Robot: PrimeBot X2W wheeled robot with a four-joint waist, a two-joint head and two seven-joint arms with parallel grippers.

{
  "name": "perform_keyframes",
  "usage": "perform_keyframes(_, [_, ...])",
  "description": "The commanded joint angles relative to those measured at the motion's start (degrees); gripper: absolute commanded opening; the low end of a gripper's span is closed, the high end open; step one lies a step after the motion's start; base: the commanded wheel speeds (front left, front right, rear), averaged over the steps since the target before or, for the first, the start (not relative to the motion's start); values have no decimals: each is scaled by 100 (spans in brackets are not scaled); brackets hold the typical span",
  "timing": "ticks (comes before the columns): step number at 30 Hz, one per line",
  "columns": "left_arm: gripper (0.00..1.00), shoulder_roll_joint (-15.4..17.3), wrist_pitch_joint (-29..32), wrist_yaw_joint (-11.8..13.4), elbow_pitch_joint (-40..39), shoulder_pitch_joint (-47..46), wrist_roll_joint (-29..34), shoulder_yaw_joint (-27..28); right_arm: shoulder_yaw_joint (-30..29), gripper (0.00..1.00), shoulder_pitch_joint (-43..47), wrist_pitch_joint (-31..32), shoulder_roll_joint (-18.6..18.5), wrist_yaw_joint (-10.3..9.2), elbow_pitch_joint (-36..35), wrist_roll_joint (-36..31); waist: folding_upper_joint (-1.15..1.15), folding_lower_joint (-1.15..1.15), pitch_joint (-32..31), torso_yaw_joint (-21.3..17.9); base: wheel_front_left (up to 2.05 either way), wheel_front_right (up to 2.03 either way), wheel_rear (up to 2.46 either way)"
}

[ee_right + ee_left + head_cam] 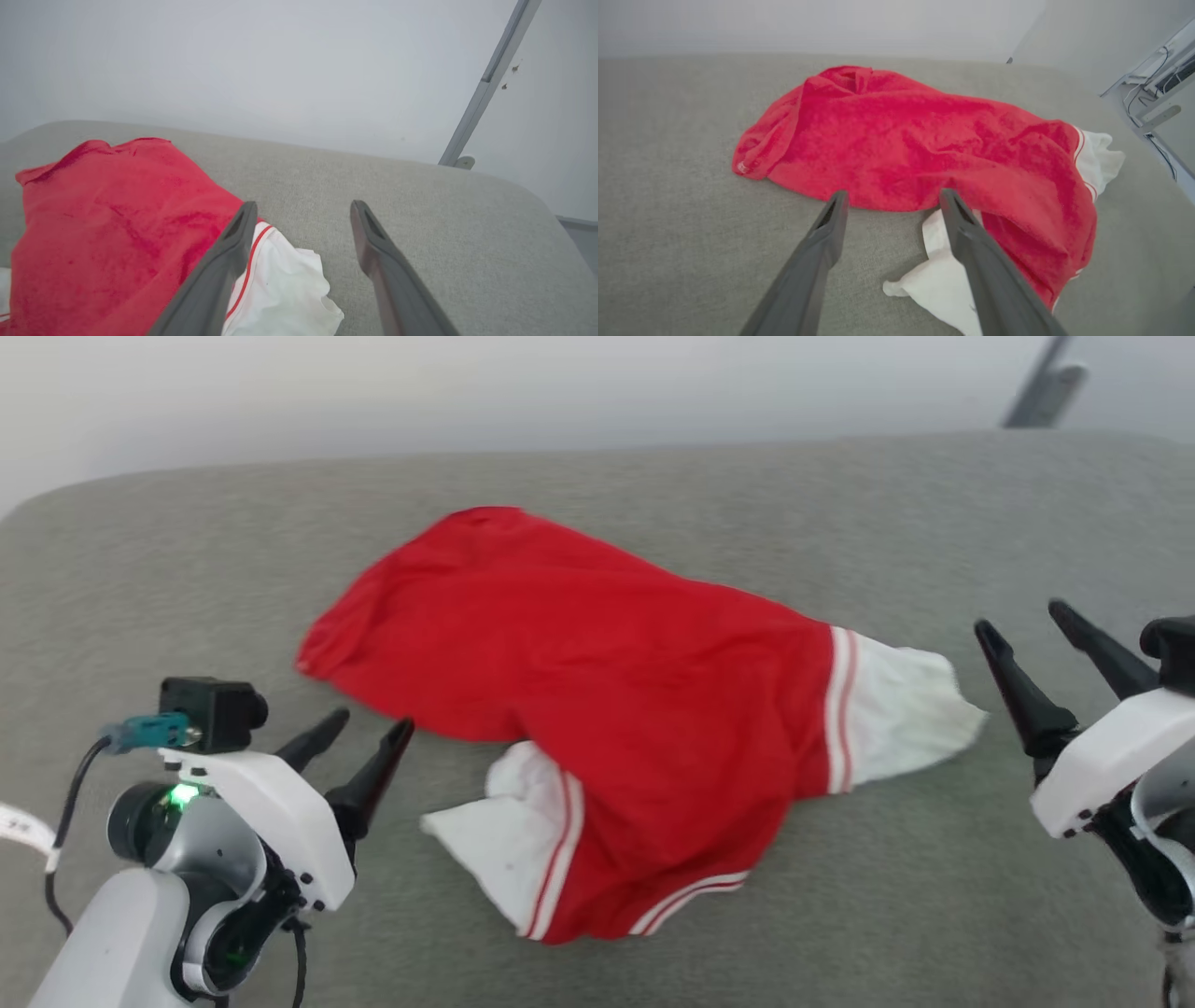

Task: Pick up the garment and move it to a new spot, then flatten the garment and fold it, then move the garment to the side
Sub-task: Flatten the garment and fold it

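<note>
The red garment (597, 709) lies rumpled mid-way across what looks like a grey upholstered table (140, 569). The left claw (373, 719), toward the left edge, and the right claw (1019, 617), toward the right edge, both gape wide, empty.

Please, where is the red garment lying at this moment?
In the head view the garment lies in the middle of the grey padded surface, between the left tool and the right tool, held by neither.
</note>
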Motion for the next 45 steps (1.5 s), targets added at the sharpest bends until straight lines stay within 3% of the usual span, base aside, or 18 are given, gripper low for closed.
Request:
perform_keyframes(1, [100, 54, 334, 127, -18, 25, -60, -72, -26, 100, 85, -343, 105, -1, -140, -135, 0, 0, 106, -365, 0, 0, 0])
perform_keyframes(9, [100, 147, 1592, 669, -31, 116, -225, -325, -310, 100, 328, -1745, 656, -1, -583, -765, 0, 0, 378, -843, 0, 0, 0])
perform_keyframes(16, [100, 220, 2431, 1103, 86, 1, -34, -666, -354, 100, 577, -2080, 961, -1, -530, -904, 0, 0, 536, -946, 0, 0, 0])
perform_keyframes(24, [100, 287, 2775, 1069, 579, -216, 263, -1036, -289, 100, 627, -2219, 1078, -1, -500, -867, 0, 0, 631, -949, 0, 0, 0])
perform_keyframes(25, [45, 278, 2847, 1046, 677, -231, 249, -1087, -293, 100, 625, -2253, 1101, -1, -507, -842, 0, 0, 636, -946, 0, 0, 0])
perform_keyframes(26, [0, 276, 2874, 1019, 743, -247, 245, -1119, -304, 100, 626, -2269, 1096, -1, -503, -858, 0, 0, 638, -938, 0, 0, 0])
perform_keyframes(30, [0, 270, 2796, 986, 794, -400, 169, -1016, -369, 100, 659, -2340, 1103, -1, -542, -894, 0, 0, 600, -855, 0, 0, 0])
perform_keyframes(36, [0, 612, 2679, 1183, 591, -620, 74, -532, -478, 100, 698, -2329, 1002, -1, -546, -851, 0, 0, 534, -663, 0, 0, 0])
perform_keyframes(45, [0, 1485, 2914, 1681, 348, -505, 210, 97, -536, 100, 772, -2245, 990, -1, -592, -891, 0, 0, 466, -444, 0, 0, 0])
